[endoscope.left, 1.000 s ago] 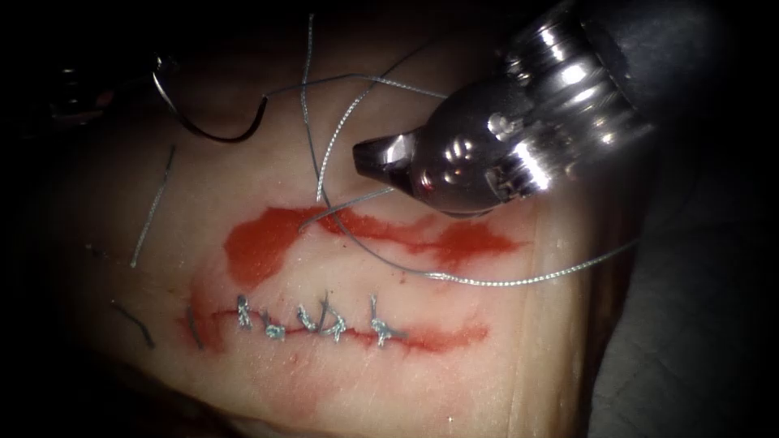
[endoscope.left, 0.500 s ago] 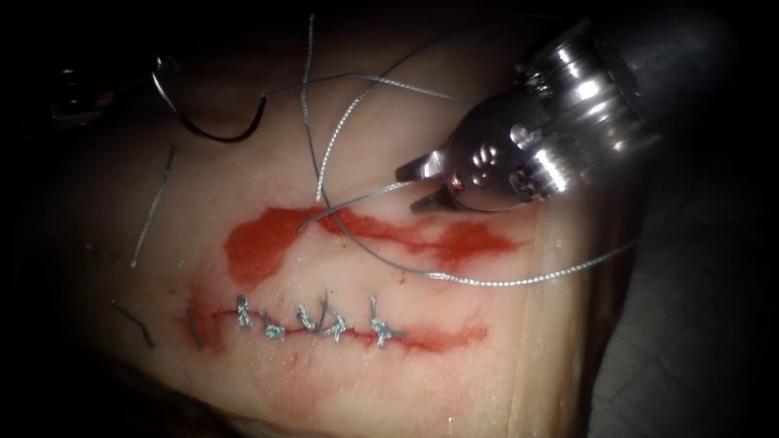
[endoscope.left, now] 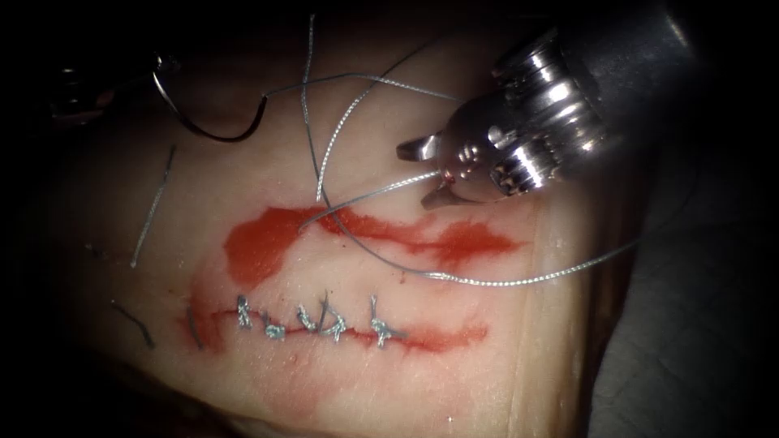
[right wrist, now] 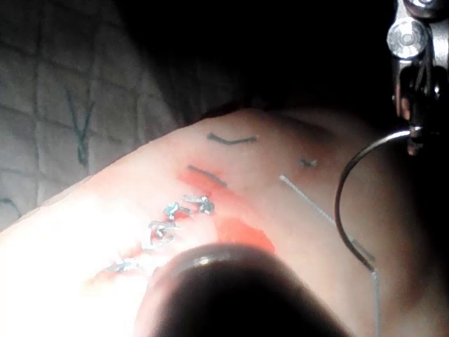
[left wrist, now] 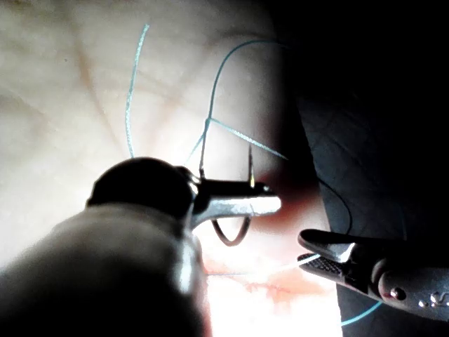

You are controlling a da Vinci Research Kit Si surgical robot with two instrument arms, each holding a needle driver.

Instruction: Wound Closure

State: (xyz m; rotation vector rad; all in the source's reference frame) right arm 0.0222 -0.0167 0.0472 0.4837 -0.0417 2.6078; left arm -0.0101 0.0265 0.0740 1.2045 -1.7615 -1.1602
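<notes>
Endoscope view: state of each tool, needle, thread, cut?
Left tool: fingers shut on needle near its tip end.
Right tool: fingers open around thread.
Needle: above the tissue, not in it.
Thread: slack, looped over fluid.
Cut: stitched along its middle.

Glossy metal right hand, thin steel needle, moist smooth tissue.

The needle hung off the tissue, up left of the cut; thread lay looped between, cut ends farther left.
</notes>
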